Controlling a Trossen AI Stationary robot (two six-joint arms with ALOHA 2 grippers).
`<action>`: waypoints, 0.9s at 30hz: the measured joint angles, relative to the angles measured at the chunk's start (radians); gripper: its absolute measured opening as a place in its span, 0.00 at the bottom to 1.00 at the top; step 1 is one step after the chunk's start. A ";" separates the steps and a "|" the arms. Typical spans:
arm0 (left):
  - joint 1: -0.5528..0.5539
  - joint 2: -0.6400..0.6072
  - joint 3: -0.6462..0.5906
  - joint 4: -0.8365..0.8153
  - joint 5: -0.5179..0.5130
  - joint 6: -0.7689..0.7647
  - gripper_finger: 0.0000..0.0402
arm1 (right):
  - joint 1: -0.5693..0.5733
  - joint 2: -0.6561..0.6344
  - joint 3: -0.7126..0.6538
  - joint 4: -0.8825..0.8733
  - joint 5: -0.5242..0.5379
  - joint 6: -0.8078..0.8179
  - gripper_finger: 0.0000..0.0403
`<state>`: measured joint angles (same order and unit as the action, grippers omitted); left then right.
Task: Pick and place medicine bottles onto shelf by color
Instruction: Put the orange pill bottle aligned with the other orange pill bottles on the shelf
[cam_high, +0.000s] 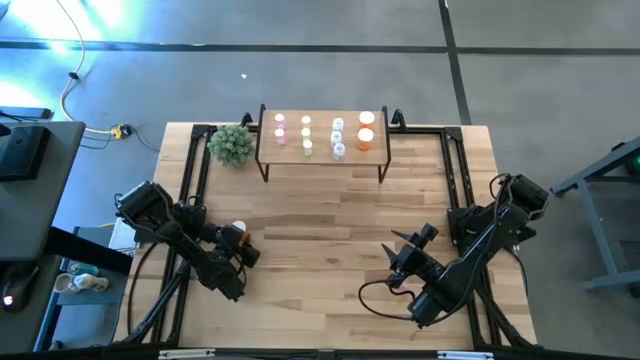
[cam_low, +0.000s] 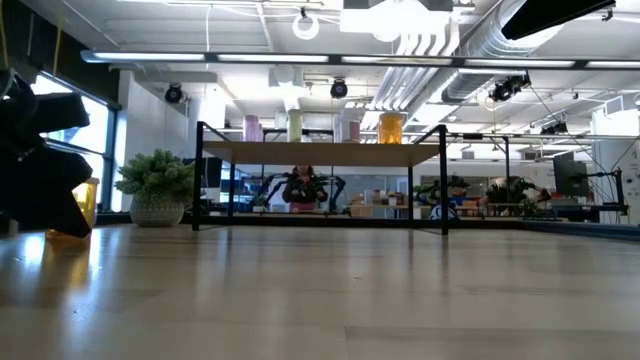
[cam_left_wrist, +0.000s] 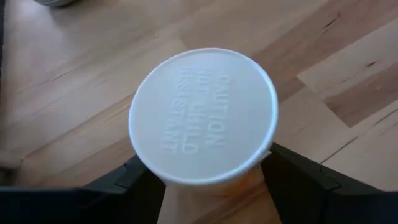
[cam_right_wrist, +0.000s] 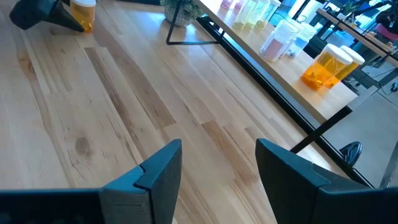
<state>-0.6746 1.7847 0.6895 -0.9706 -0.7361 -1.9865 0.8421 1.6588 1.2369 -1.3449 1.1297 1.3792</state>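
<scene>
Left claw (cam_high: 237, 243) low over table's left side, fingers spread wide. Right claw (cam_right_wrist: 217, 168) raised, open, idle.

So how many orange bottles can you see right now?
3. Two stand together at the right end of the shelf: one behind the other. A third sits between the left tool's fingers on the table's left side. Others could be hidden.

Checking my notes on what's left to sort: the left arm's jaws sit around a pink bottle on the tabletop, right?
Not pink. The bottle between the jaws of the left gripper is orange with a white cap, as the right wrist view shows. It does stand on the tabletop, not on the shelf.
</scene>
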 joint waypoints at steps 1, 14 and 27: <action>0.000 0.000 0.000 0.000 0.000 0.000 0.57 | 0.000 0.000 0.000 0.000 0.000 0.000 0.49; 0.000 0.000 0.000 0.001 0.004 0.026 0.46 | 0.000 0.000 0.000 0.004 -0.004 0.000 0.49; -0.048 -0.001 0.115 0.005 0.044 0.211 0.45 | 0.000 0.000 0.000 0.024 -0.049 0.000 0.49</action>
<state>-0.7223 1.7840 0.8041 -0.9655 -0.6916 -1.7752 0.8422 1.6592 1.2368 -1.3212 1.0809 1.3794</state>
